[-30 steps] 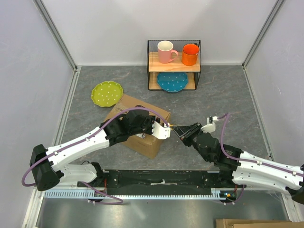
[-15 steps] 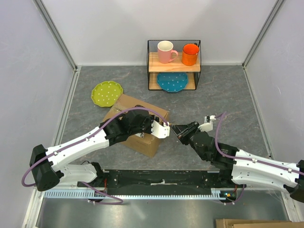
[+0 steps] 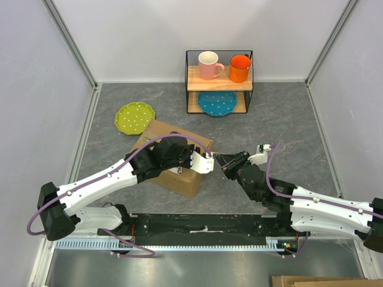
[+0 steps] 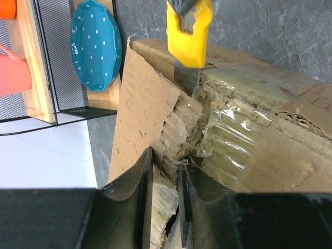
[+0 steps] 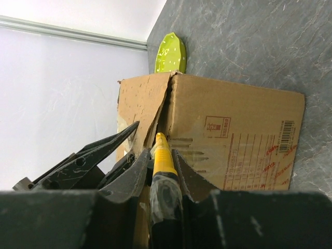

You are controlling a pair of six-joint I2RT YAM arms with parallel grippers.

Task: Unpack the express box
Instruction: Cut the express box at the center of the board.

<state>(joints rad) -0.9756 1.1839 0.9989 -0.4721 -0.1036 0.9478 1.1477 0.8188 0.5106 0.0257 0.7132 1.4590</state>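
The express box (image 3: 163,129) is a brown carton lying left of the table's middle, with its red-printed label (image 5: 259,145) on the side facing right. My left gripper (image 3: 206,162) reaches over it and is shut on the torn, taped flap edge (image 4: 167,181) at the box's right corner. My right gripper (image 3: 227,165) is shut on a yellow utility knife (image 5: 163,158). The knife's blade tip (image 4: 188,78) rests at the split seam of the box (image 4: 270,155), just beyond my left gripper (image 4: 165,161). Crumpled clear tape (image 4: 228,135) hangs at the torn corner.
A green dotted plate (image 3: 134,118) lies behind the box on the left. A wire-and-wood rack (image 3: 219,81) at the back holds a pink mug (image 3: 209,64), an orange mug (image 3: 239,68) and a blue plate (image 3: 217,103). Walls close in both sides.
My right arm has moved left, bringing the knife tip up to the box's right corner. The left gripper has kept its hold and place.
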